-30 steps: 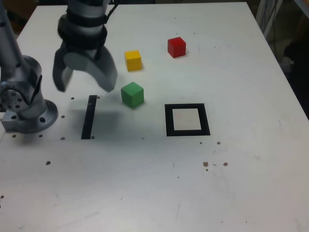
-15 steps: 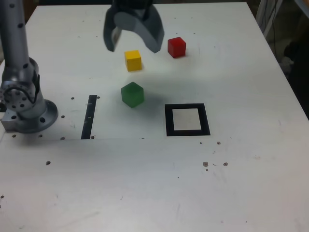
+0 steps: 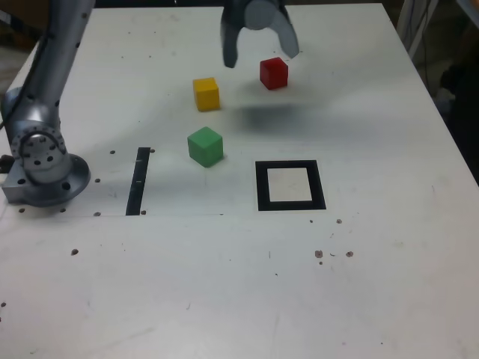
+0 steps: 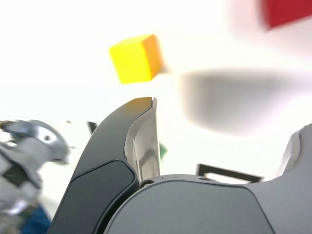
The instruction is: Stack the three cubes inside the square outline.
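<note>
Red cube [image 3: 274, 72] sits just beside the gripper [image 3: 259, 51] (jaws spread, empty); yellow cube [image 3: 206, 93] lies apart.

Exterior view: set high off the near edge of the table [image 3: 374, 299], looking down and across to its far edge, wide enough to take in almost the whole top. Wrist view: mounted just behind the gripper [image 4: 224, 122], very close, peering out between the fingers [image 4: 141, 141]. Shared by both: yellow cube [image 3: 206, 93] [image 4: 136, 57], red cube [image 3: 274, 72] [image 4: 285, 12], square outline [image 3: 290, 185] [image 4: 229, 173].
</note>
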`<state>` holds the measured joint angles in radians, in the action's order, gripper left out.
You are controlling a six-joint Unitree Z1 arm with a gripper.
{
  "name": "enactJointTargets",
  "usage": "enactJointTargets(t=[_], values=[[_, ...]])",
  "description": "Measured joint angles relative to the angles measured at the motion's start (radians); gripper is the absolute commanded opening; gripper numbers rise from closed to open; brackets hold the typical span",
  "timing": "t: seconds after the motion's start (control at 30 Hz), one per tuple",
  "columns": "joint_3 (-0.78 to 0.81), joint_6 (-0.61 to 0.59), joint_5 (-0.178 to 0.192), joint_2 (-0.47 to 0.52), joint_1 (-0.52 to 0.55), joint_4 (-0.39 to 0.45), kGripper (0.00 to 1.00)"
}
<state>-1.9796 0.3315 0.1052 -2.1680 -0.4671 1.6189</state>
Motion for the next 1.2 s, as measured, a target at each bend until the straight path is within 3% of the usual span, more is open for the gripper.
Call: enactJointTargets(t=[0.17, 0.23, 0.33, 0.53, 0.7, 1.2], values=[[-0.156, -0.063, 0.014, -0.056, -0.007, 0.001, 0.95], [-0.216, -0.078, 0.044, -0.069, -0.013, 0.001, 0.95], [-0.252, -0.098, 0.116, -0.084, -0.019, -0.002, 0.95], [-0.209, -0.126, 0.178, -0.123, -0.030, -0.015, 0.95], [-0.177, -0.137, 0.178, -0.141, -0.053, -0.025, 0.94], [-0.157, -0.136, 0.104, -0.209, -0.092, -0.061, 0.92]])
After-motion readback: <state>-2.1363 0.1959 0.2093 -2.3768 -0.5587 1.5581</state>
